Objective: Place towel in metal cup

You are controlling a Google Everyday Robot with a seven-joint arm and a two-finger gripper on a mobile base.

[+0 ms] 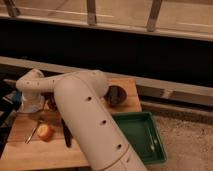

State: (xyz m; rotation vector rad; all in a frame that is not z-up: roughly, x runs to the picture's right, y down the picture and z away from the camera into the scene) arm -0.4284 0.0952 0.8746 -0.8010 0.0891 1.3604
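White robot arm (87,117) stretched across the wooden table (25,152) to its left end. Two-finger gripper (31,104) hung low there, jaws wide, nothing seen held. Limp grey-blue towel not distinguishable, presumably hidden under the gripper. Short shiny metal cup likewise not identified among the dark shapes beside it. Judgement: approach stage only; grasp, carry and drop into cup all outstanding.

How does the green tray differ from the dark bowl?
The green tray is rectangular and shallow; the dark bowl is round. The tray is larger than the bowl. In the picture both lie right of the arm; the claw hangs over the table's left end.
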